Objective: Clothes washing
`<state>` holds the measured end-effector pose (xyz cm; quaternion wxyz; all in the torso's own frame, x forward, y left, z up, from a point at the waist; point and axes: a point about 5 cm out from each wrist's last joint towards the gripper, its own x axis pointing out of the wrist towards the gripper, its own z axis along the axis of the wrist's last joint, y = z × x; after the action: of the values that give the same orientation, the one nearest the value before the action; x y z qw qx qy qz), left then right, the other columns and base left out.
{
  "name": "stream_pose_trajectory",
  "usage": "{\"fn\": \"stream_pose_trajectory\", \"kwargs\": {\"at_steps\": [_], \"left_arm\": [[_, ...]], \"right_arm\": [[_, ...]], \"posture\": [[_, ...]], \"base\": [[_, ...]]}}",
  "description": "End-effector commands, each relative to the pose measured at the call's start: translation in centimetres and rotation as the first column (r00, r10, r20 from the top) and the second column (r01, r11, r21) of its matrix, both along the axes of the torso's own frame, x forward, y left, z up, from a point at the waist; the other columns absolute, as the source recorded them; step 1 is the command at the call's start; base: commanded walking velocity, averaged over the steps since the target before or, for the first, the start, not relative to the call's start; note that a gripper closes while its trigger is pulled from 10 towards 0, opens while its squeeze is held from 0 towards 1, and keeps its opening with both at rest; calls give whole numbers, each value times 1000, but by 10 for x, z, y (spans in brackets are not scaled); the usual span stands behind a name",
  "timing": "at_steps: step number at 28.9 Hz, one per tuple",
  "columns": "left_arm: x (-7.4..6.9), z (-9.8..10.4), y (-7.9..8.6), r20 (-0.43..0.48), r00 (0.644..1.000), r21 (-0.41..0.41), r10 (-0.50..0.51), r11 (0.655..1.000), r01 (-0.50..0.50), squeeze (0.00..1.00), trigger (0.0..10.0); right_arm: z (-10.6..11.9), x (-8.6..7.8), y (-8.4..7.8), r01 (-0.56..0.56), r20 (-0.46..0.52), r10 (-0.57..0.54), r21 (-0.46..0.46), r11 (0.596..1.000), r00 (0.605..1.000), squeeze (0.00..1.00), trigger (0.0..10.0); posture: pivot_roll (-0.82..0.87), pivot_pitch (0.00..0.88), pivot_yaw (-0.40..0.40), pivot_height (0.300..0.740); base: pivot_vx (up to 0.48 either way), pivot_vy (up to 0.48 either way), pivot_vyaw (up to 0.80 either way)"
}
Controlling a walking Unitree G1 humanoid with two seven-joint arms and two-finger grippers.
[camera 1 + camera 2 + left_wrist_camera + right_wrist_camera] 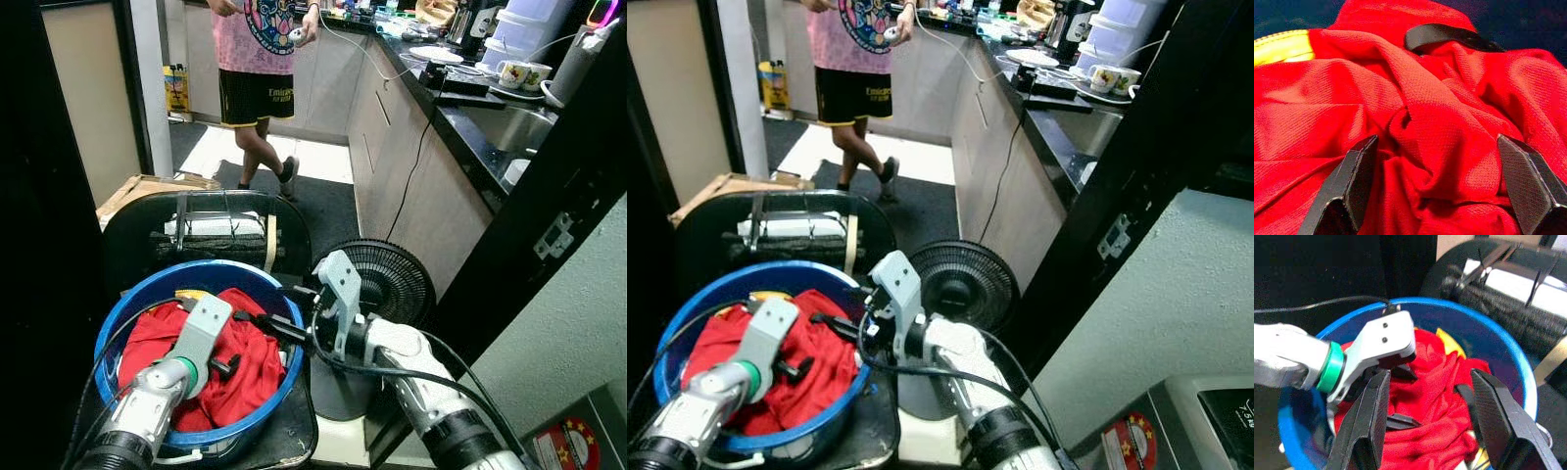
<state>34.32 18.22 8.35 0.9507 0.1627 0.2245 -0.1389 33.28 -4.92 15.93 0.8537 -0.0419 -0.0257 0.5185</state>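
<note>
Left wrist view shows the left gripper (1435, 188) wide open, pressed onto the red shirt (235, 367) in the blue tub (147, 294), and right wrist view shows the right gripper (1432, 416) open above, so the arms might bump.

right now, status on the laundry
Left gripper open on red cloth in blue tub. Right gripper open above tub. Fan close behind.

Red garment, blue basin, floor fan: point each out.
red garment (1415, 122): left wrist view, on the raised fold in the middle.
blue basin (211, 269): left eye view, on its far rim.
floor fan (392, 279): left eye view, on the grille.
</note>
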Motion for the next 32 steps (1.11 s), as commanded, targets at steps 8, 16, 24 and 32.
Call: {"fn": "stream_pose_trajectory", "kwargs": {"at_steps": [8, 16, 24, 32], "left_arm": [[-10, -26, -11, -170, 984, 40, -57, 997, 65, 0, 10000], [-14, -31, -19, -235, 968, -43, -83, 996, 75, 0, 0], [-16, -33, -20, -244, 965, -62, -92, 995, 79, 0, 0], [-20, -36, -21, -254, 961, -103, -106, 991, 82, 0, 0]], "right_arm": [[-14, -5, -16, 32, -26, -33, -38, 999, 999, 0, 10000], [-9, -4, -16, 23, -14, -24, -27, 999, 1000, 0, 10000], [-7, -3, -14, 24, -10, -24, -23, 999, 1000, 0, 10000], [-2, -2, -12, 6, 0, -6, 8, 1000, 1000, 0, 10000]], "posture": [[-34, 72, -89, 740], [-28, 53, -84, 740], [-28, 40, -79, 740], [-21, 22, -70, 740]], "base": [[0, 0, 0], [0, 0, 0], [0, 0, 0], [0, 0, 0]]}}
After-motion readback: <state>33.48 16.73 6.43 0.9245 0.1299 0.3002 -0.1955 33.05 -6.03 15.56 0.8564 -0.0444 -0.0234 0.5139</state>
